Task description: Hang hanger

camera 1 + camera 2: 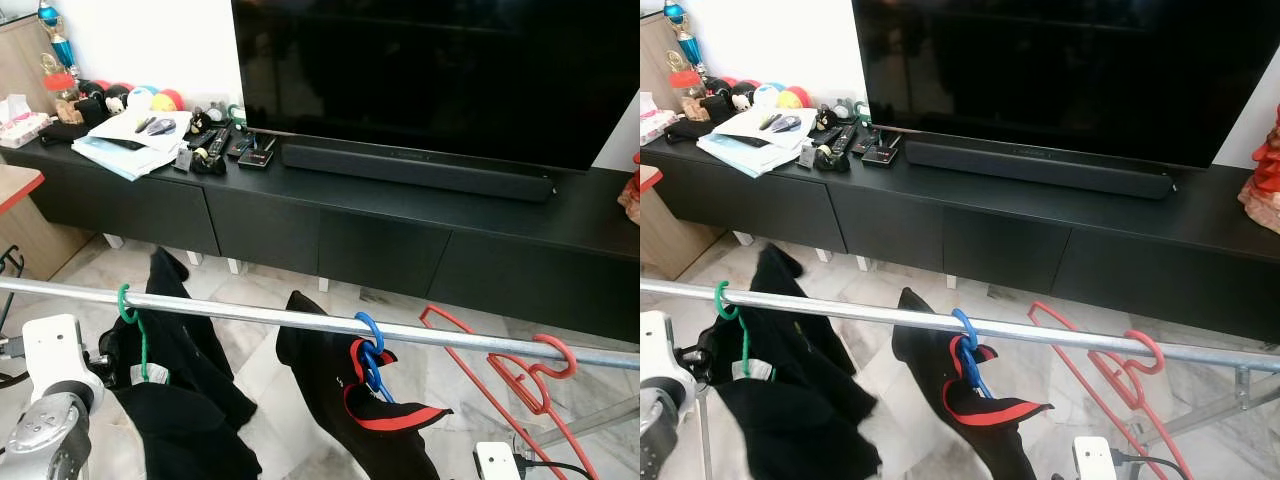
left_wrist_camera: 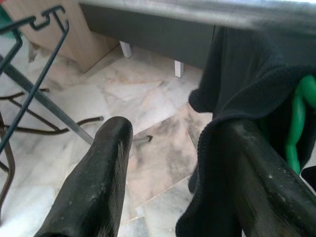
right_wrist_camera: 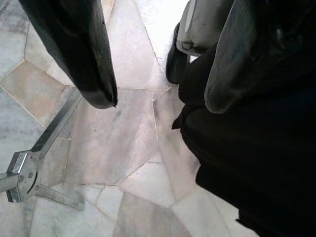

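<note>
Two end effectors are recorded, both with fingers spread and holding nothing. The left end effector (image 2: 173, 168) sits below the metal rail (image 1: 300, 318), one finger lying against the black garment (image 2: 247, 84) that hangs from the green hanger (image 2: 296, 123); this wrist view shows a dark wire rack (image 2: 29, 54) over the marble floor (image 2: 148, 108). The right end effector (image 3: 158, 98) points down at the floor beside dark cloth, and only its wrist view shows the rail stand's metal foot (image 3: 24, 177). The head views give the full rail: green hanger (image 1: 135, 320) at the robot's left, blue hanger (image 1: 370, 345) carrying a black-and-red garment (image 1: 370, 400) in the middle, empty red hanger (image 1: 530, 375) hooked on at the right. Beyond stand a black TV cabinet (image 1: 330, 230), television (image 1: 440, 70) and soundbar (image 1: 415, 170).
</note>
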Robot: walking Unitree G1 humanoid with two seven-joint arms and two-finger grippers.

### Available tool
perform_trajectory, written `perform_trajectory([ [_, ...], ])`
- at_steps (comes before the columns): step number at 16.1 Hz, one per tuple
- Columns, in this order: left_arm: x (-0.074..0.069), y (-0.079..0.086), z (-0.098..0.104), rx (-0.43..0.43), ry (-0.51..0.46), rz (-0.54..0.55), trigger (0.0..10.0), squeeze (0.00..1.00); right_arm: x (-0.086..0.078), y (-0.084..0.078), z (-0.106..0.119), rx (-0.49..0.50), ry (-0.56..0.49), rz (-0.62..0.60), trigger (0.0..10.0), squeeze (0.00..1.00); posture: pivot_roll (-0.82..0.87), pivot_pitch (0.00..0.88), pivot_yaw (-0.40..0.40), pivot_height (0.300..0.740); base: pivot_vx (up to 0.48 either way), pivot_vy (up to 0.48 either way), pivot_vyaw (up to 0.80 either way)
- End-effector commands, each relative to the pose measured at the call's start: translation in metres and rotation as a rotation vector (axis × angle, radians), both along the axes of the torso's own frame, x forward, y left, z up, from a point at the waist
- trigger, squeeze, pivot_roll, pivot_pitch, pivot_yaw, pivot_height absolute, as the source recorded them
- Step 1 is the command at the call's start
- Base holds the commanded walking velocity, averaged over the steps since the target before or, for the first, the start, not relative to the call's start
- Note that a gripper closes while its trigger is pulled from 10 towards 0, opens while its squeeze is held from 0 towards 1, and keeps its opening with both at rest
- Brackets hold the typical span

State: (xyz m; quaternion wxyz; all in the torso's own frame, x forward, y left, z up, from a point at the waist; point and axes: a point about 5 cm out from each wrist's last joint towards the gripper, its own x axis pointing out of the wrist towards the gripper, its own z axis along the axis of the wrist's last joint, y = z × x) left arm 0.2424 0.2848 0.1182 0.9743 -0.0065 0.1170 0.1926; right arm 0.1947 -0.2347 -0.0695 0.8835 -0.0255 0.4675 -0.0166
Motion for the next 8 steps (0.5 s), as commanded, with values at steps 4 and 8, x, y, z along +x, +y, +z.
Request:
perform_trajectory([
  [4, 0.002, -0.008, 0.014, -0.012, -0.065, -0.131, 10.0, 0.0, -0.003, 0.001, -0.002, 0.004, 0.015, -0.002, 10.0, 0.0, 0.09, 0.091, 0.018, 0.74, 0.0, 0.0, 0.0],
  [8, 0.002, -0.012, 0.027, 0.002, -0.029, -0.326, 10.0, 0.0, -0.003, 0.001, -0.002, 0.004, 0.015, -0.002, 10.0, 0.0, 0.09, 0.093, 0.018, 0.74, 0.0, 0.0, 0.0],
])
